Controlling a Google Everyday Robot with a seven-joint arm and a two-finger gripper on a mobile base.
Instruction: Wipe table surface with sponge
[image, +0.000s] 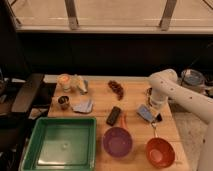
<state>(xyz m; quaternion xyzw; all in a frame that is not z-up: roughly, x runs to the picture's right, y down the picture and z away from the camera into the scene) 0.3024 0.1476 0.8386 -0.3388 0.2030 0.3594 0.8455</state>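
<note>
A blue-grey sponge (144, 112) is held in my gripper above the wooden table (100, 97), right of centre. My gripper (156, 114) hangs from the white arm (172, 92), which comes in from the right. The gripper is shut on the sponge's right end, holding it up off the table. The gripper hides part of the sponge.
A green tray (60, 142) sits at the front left, with a purple bowl (117, 141) and an orange bowl (160, 152) at the front. A black block (114, 115), blue cloth (83, 106), small cup (63, 102), jars (70, 81) and dark snack (117, 88) lie across the table.
</note>
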